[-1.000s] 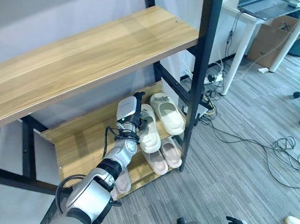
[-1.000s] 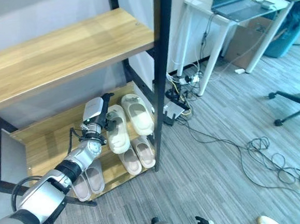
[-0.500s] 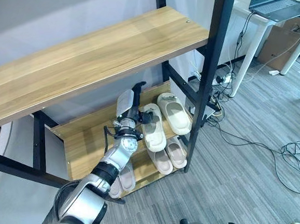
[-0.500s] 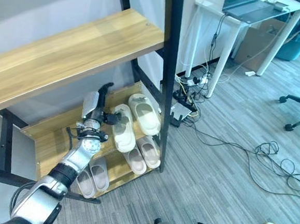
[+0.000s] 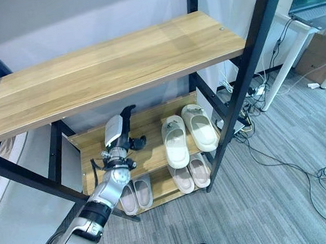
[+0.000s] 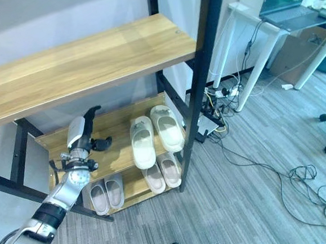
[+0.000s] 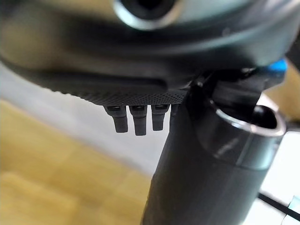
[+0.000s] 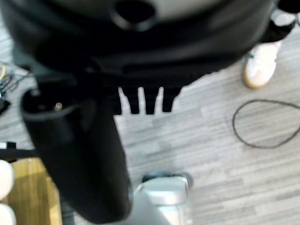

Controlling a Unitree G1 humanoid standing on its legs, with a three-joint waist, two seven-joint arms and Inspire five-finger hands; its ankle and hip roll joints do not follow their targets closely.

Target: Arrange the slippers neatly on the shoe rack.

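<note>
Left eye view: cream slippers (image 5: 189, 134) beside empty left hand (image 5: 121, 138).

The left arm is extended toward the shoe rack (image 5: 245, 87), and the left hand (image 5: 122, 131) is held above its middle shelf, fingers straight and raised, thumb spread aside. The right hand (image 8: 140, 101) is pointed down, well away from the rack, fingers straight.

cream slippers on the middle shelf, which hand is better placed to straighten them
Left. The left hand is raised over the middle shelf, beside the cream slippers; the right hand hangs low over the floor.
</note>
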